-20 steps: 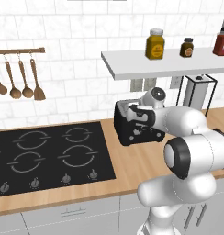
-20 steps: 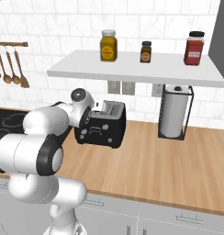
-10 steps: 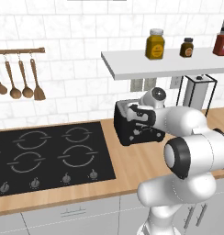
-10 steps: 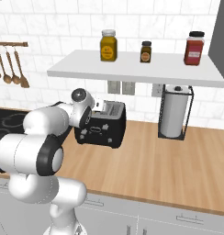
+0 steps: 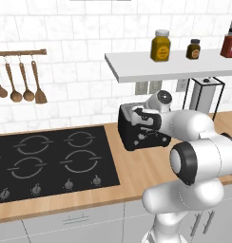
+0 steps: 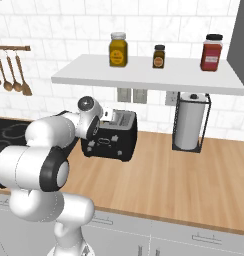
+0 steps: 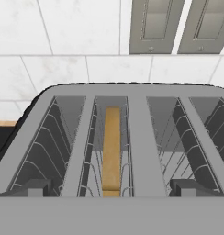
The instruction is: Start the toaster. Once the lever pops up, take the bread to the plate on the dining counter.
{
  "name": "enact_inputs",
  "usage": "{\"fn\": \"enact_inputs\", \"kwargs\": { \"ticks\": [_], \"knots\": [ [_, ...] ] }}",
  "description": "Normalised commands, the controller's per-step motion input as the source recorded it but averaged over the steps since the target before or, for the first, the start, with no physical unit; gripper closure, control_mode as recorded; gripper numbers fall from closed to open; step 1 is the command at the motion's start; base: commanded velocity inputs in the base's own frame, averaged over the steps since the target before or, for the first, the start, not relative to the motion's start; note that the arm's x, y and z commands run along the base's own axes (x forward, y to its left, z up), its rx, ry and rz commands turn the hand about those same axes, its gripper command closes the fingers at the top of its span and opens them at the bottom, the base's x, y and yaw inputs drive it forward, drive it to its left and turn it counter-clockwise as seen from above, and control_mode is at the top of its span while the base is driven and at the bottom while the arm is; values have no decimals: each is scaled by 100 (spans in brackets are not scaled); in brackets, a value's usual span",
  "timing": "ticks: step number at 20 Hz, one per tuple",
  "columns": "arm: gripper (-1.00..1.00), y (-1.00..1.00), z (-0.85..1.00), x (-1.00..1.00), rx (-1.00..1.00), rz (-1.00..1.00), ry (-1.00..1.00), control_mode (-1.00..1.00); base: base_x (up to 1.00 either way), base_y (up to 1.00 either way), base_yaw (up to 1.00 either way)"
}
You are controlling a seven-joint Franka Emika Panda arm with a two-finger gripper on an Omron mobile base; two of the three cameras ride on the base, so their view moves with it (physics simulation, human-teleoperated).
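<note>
Tool point(image 7: 112, 190) spread wide, empty, poised directly above black toaster point(image 6: 111, 142) on wall bench point(image 6: 194, 175). Bread slice point(image 7: 112, 149) seated deep in second slot from left, just below and between fingertips point(image 7: 33, 189). Possible failure: descent onto slot rims or bread rather than lever, leaving toaster unstarted; lever itself not discernible.

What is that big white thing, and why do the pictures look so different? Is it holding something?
It's a robot arm in a pretend computer kitchen. Two pictures come from cameras behind it, left and right. The third comes from a camera on its hand, looking down into the black toaster, where a bread slice stands in a slot. The toaster sits on the wooden counter beside a black hob and a paper towel roll. Its claw is open above the toaster, holding nothing.
</note>
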Motion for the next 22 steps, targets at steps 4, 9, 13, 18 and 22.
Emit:
{"fn": "enact_inputs", "kwargs": {
  "ticks": [4,9,13,18,22],
  "knots": [
    [-100,0,0,0,0,0,0,-100,0,0,0],
    [-100,0,0,0,0,0,0,-100,0,0,0],
    [-100,0,0,0,0,0,0,-100,0,0,0],
    [-100,0,0,0,0,0,0,-100,0,0,0],
    [-100,0,0,0,0,0,0,-100,0,0,0]
  ]
}}
